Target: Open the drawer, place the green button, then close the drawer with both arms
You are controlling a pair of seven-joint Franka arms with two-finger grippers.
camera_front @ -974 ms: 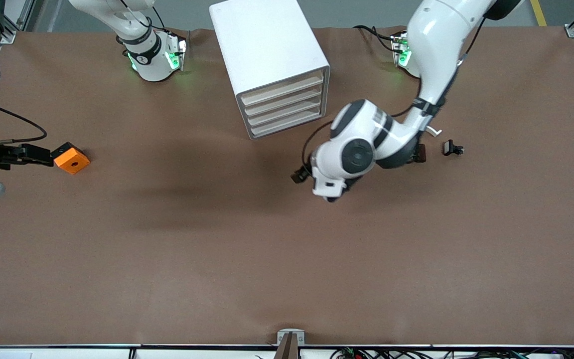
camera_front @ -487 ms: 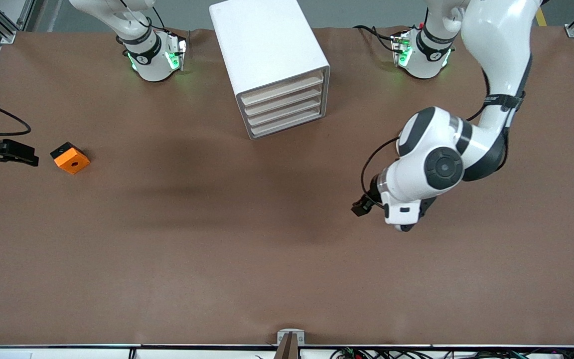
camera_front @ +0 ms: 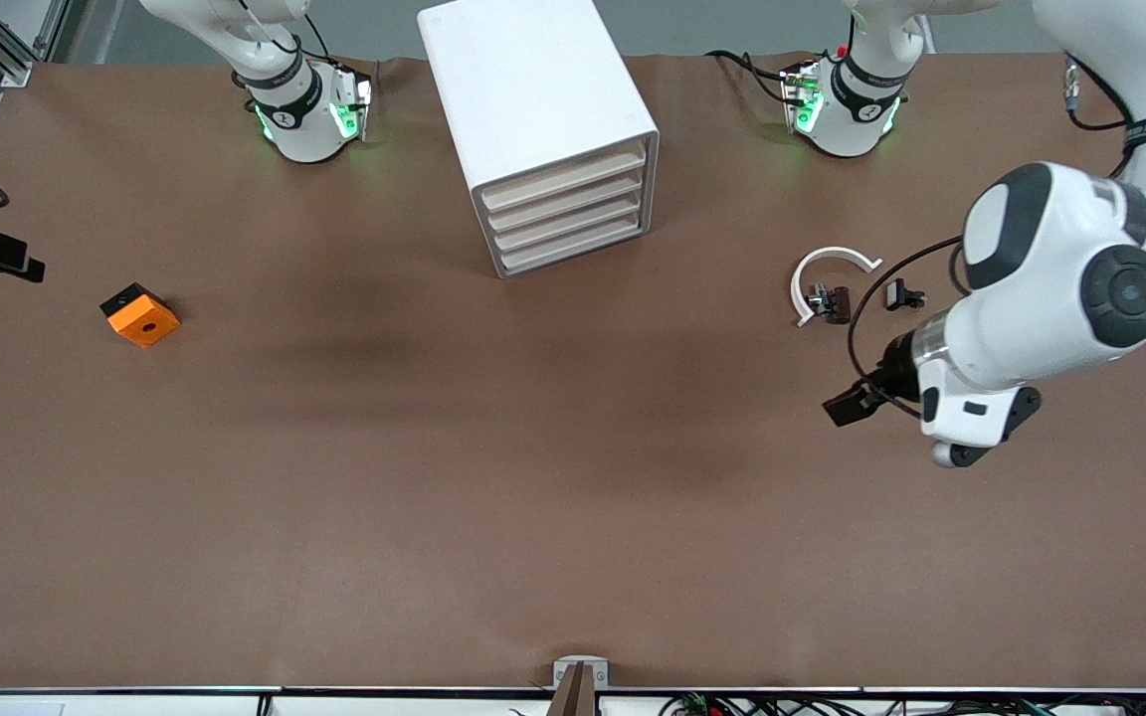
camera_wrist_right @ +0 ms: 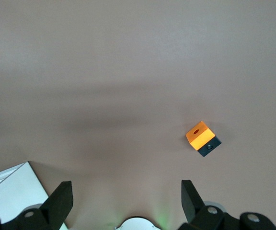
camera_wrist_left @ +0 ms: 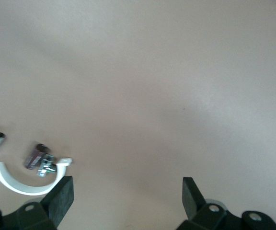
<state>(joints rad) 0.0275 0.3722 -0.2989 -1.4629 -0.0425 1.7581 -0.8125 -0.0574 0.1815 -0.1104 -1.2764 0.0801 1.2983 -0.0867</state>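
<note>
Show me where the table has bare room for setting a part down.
Widest bare stretch: the brown table cover nearer the camera than the white four-drawer cabinet, between the orange block with a hole and the left claw, which is open above it. Crowded: the white arc with small black and brown parts.

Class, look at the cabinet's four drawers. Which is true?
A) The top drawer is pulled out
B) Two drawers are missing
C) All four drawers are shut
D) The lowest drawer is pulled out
C: all four beige fronts sit flush in the cabinet, including the lowest drawer.
</note>
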